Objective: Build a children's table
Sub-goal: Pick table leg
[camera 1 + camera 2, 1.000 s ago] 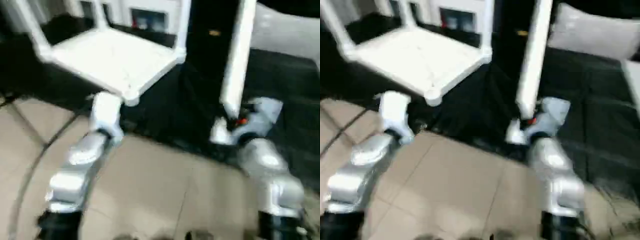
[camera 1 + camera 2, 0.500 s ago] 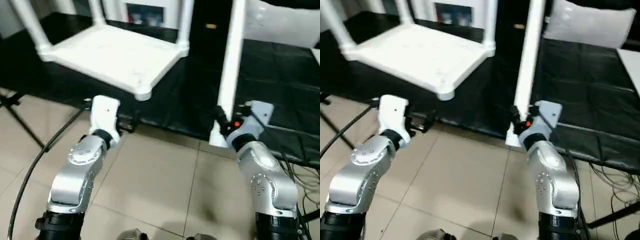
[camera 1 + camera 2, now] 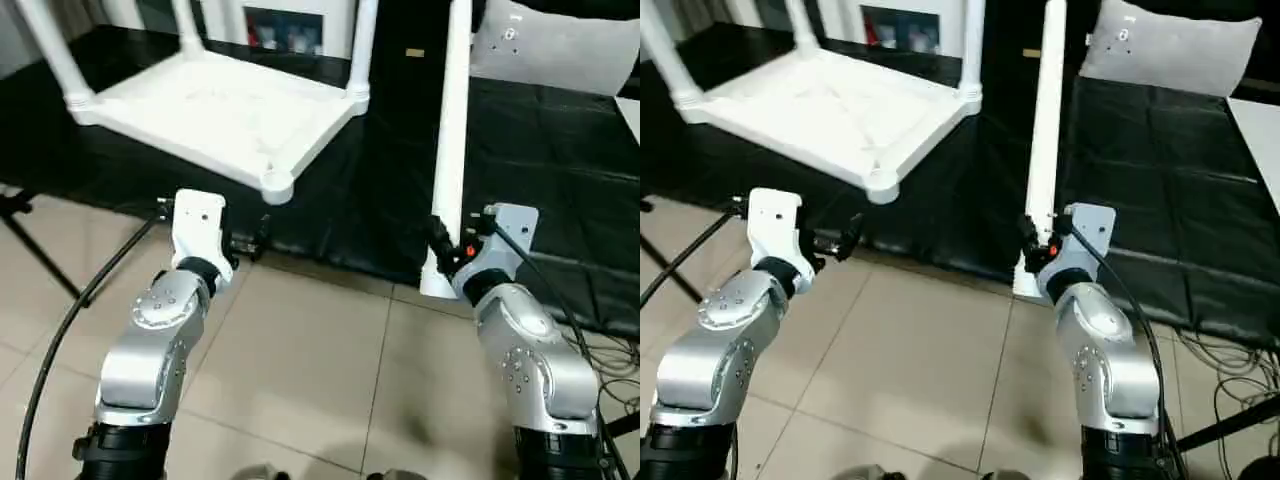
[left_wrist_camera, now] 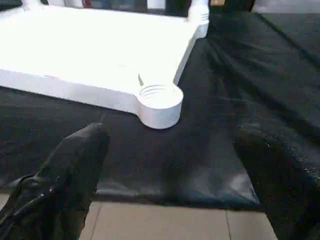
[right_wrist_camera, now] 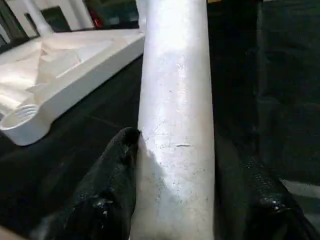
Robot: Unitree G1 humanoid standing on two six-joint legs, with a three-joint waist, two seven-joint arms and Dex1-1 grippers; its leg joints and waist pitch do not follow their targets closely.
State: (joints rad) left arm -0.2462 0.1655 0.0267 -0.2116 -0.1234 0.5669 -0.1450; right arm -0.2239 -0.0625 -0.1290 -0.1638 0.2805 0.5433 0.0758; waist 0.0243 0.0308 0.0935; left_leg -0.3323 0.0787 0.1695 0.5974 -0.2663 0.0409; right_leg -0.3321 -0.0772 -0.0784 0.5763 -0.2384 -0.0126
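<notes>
The children's table (image 3: 220,110) lies upside down on a black mat, white, with three legs standing up from its corners. Its near corner socket (image 3: 277,183) is empty, and its threaded ring (image 4: 159,102) faces up. My left gripper (image 3: 245,243) hangs open just in front of that socket, over the mat's edge, with nothing between its black fingers (image 4: 75,165). My right gripper (image 3: 443,250) is shut on the lower end of a loose white leg (image 3: 450,140), which it holds pointing away forward to the right of the table. Black fingers (image 5: 112,185) press the leg (image 5: 175,115) on both sides.
The black mat (image 3: 560,170) covers a raised table top above beige tiles (image 3: 300,370). A grey cushion (image 3: 560,50) lies at the back right. A black cable (image 3: 70,320) curves across the tiles at the left, and more cables (image 3: 1230,350) trail at the right.
The camera has shifted and steadied. My right gripper still holds the leg pointing away forward and the left stays open near the empty socket.
</notes>
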